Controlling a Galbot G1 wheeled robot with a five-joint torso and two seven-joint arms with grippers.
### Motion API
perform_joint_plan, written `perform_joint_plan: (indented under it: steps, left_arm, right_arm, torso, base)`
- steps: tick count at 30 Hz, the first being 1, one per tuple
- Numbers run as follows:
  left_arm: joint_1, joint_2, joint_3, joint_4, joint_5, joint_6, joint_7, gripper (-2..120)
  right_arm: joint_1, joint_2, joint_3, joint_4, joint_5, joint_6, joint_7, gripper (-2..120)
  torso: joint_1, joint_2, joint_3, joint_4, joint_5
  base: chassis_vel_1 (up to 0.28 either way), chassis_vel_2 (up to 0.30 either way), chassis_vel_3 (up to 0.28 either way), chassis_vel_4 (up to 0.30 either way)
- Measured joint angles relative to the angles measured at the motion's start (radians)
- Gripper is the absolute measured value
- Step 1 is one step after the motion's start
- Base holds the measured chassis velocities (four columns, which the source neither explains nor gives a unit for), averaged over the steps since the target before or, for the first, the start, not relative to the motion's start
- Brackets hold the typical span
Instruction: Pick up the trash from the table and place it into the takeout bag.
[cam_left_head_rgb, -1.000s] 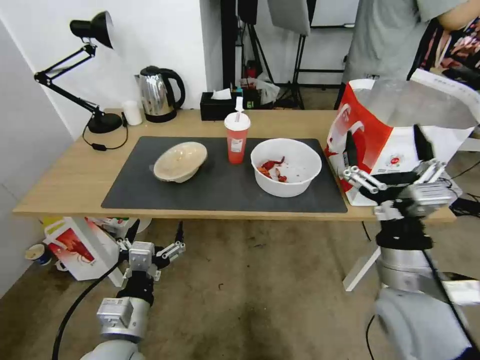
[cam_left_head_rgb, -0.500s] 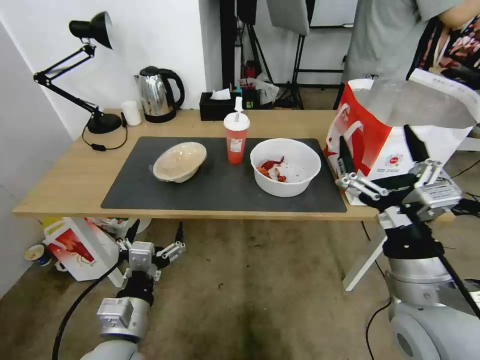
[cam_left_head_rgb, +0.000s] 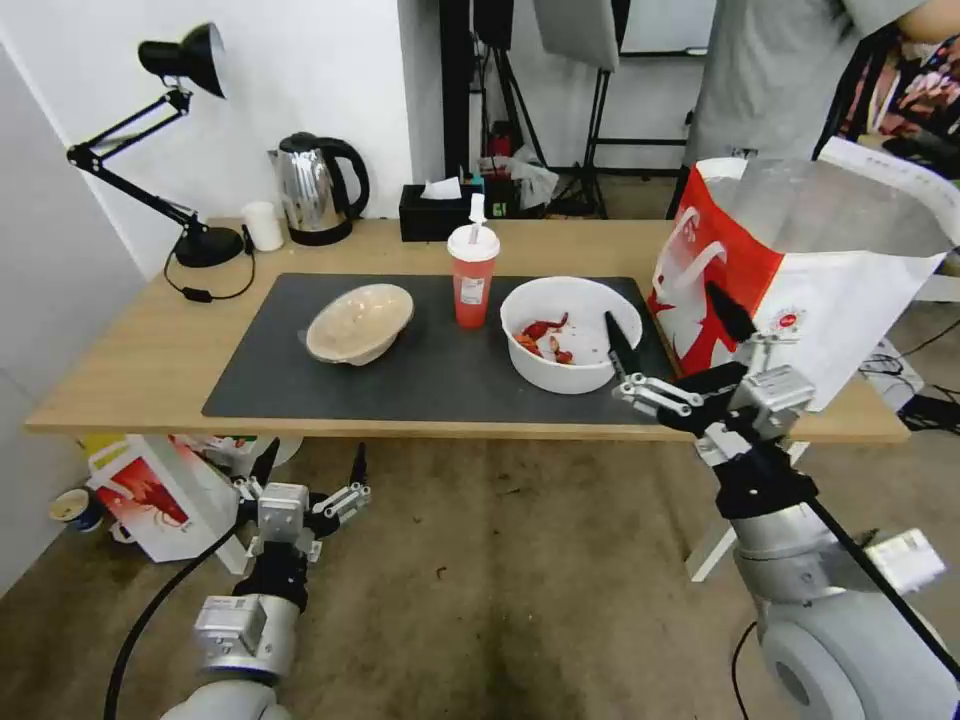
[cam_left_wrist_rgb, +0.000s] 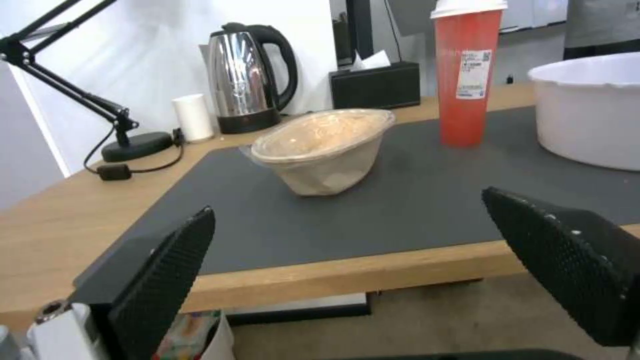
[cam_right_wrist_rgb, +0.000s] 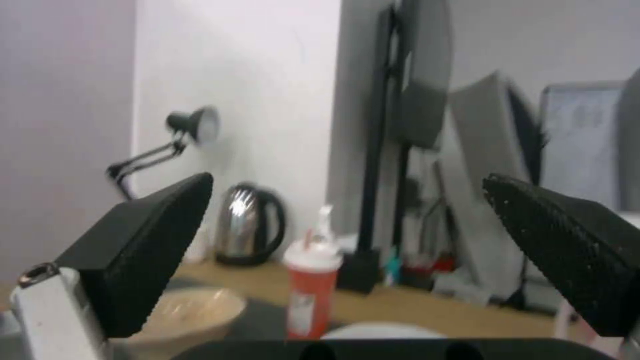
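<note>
Tabletop (cam_left_head_rgb: 150, 350) carried everything: the takeout bag (cam_left_head_rgb: 850, 290) stood open at its right end, the white bowl (cam_left_head_rgb: 570, 335) near the mat's right edge, the beige bowl (cam_left_head_rgb: 360, 322) toward the left, the red cup (cam_left_head_rgb: 473, 275) between them. The right gripper (cam_left_head_rgb: 668, 335) hung spread wide at the front edge beside the white bowl; pinching its near rim level would probably keep scraps in. The left gripper (cam_left_head_rgb: 310, 470) waited open below the front edge.

Left gripper (cam_left_wrist_rgb: 373, 260) spread wide, below the counter (cam_left_wrist_rgb: 60, 235) edge. On the dark mat (cam_left_wrist_rgb: 400, 195): beige bowl (cam_left_wrist_rgb: 323, 150), red cup (cam_left_wrist_rgb: 469, 75), white bowl (cam_left_wrist_rgb: 590, 110). Kettle (cam_left_wrist_rgb: 250, 75) behind.
</note>
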Motion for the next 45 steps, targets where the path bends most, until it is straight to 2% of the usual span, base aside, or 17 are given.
perform_joint_plan:
  steps: [5, 10, 11, 13, 16, 18, 22, 24, 26, 28, 29, 32, 33, 35, 36, 39, 45]
  left_arm:
    - [0.0, 0.0, 0.0, 0.0, 0.0, 0.0, 0.0, 100]
    - [0.0, 0.0, 0.0, 0.0, 0.0, 0.0, 0.0, 100]
    - [0.0, 0.0, 0.0, 0.0, 0.0, 0.0, 0.0, 100]
    - [0.0, 0.0, 0.0, 0.0, 0.0, 0.0, 0.0, 100]
    - [0.0, 0.0, 0.0, 0.0, 0.0, 0.0, 0.0, 100]
    - [0.0, 0.0, 0.0, 0.0, 0.0, 0.0, 0.0, 100]
    - [0.0, 0.0, 0.0, 0.0, 0.0, 0.0, 0.0, 100]
    - [0.0, 0.0, 0.0, 0.0, 0.0, 0.0, 0.0, 100]
    - [0.0, 0.0, 0.0, 0.0, 0.0, 0.0, 0.0, 100]
    - [0.0, 0.0, 0.0, 0.0, 0.0, 0.0, 0.0, 100]
    - [0.0, 0.0, 0.0, 0.0, 0.0, 0.0, 0.0, 100]
    - [0.0, 0.0, 0.0, 0.0, 0.0, 0.0, 0.0, 100]
    - [0.0, 0.0, 0.0, 0.0, 0.0, 0.0, 0.0, 100]
    - [0.0, 0.0, 0.0, 0.0, 0.0, 0.0, 0.0, 100]
    - [0.0, 0.0, 0.0, 0.0, 0.0, 0.0, 0.0, 100]
    - [0.0, 0.0, 0.0, 0.0, 0.0, 0.0, 0.0, 100]
    - [0.0, 0.0, 0.0, 0.0, 0.0, 0.0, 0.0, 100]
  right_arm:
    - [0.06, -0.152, 0.046, 0.032, 0.197, -0.146, 0.006, 100]
    - [0.088, -0.246, 0.092, 0.04, 0.331, -0.235, 0.024, 100]
    - [0.11, -0.304, 0.113, 0.04, 0.42, -0.285, 0.046, 100]
    - [0.122, -0.336, 0.126, 0.04, 0.472, -0.315, 0.056, 100]
    - [0.18, -0.441, 0.16, 0.04, 0.639, -0.407, 0.072, 100]
    - [0.19, -0.457, 0.161, 0.041, 0.659, -0.419, 0.075, 100]
    - [0.258, -0.551, 0.157, 0.041, 0.747, -0.481, 0.077, 100]
    - [0.334, -0.611, 0.124, 0.041, 0.804, -0.533, 0.078, 100]
    - [0.371, -0.628, 0.107, 0.041, 0.82, -0.549, 0.078, 100]
    - [0.55, -0.694, 0.001, 0.019, 0.917, -0.611, 0.077, 100]
    - [0.55, -0.694, 0.001, 0.019, 0.917, -0.611, 0.077, 100]
    - [0.704, -0.728, -0.153, -0.027, 0.969, -0.64, 0.077, 100]
    - [0.704, -0.728, -0.153, -0.027, 0.969, -0.64, 0.077, 100]
    - [0.816, -0.745, -0.261, -0.052, 1.0, -0.654, 0.078, 100]
    - [0.816, -0.745, -0.261, -0.052, 1.0, -0.654, 0.078, 100]
    - [0.951, -0.773, -0.384, -0.079, 1.008, -0.663, 0.068, 100]
    - [0.991, -0.795, -0.443, -0.106, 1.0, -0.663, 0.052, 100]
  torso:
    - [0.0, 0.0, 0.0, 0.0, 0.0001]
    - [0.0, 0.0, 0.0, 0.0, 0.0]
    - [0.0, 0.0, 0.0, 0.0, 0.0001]
    - [0.0, 0.0, 0.0, -0.0001, 0.0002]
    - [0.0, 0.0, 0.0, -0.0001, 0.0001]
    - [0.0, 0.0, 0.0, 0.0, 0.0]
    - [0.0, 0.0, 0.0, 0.0, -0.0003]
    - [0.0, 0.0, 0.0, -0.0002, 0.0]
    - [0.0, 0.0, 0.0, -0.0001, 0.0]
    - [0.0, 0.0, 0.0, -0.0001, -0.0003]
    - [0.0, 0.0, 0.0, -0.0001, -0.0003]
    - [0.0, 0.0, 0.0, 0.0, 0.0004]
    - [0.0, 0.0, 0.0, 0.0, 0.0004]
    - [0.0, 0.0, 0.0, 0.0, 0.0]
    - [0.0, 0.0, 0.0, 0.0, 0.0]
    - [0.0, 0.0, 0.0, 0.0, -0.0001]
    - [0.0, 0.0, 0.0, -0.0001, -0.0001]
  base:
    - [0.0, 0.0, 0.0, 0.0]
    - [0.0, 0.0, 0.0, 0.0]
    - [0.0, 0.0, 0.0, 0.0]
    - [0.0, 0.0, 0.0, 0.0]
    - [0.0, 0.0, 0.0, 0.0]
    - [0.0, 0.0, 0.0, 0.0]
    - [0.0, 0.0, 0.0, 0.0]
    - [0.0, 0.0, 0.0, 0.0]
    - [0.0, 0.0, 0.0, 0.0]
    - [0.0, 0.0, 0.0, 0.0]
    - [0.0, 0.0, 0.0, 0.0]
    - [0.0, 0.0, 0.0, 0.0]
    - [0.0, 0.0, 0.0, 0.0]
    - [0.0, 0.0, 0.0, 0.0]
    - [0.0, 0.0, 0.0, 0.0]
    - [0.0, 0.0, 0.0, 0.0]
    - [0.0, 0.0, 0.0, 0.0]
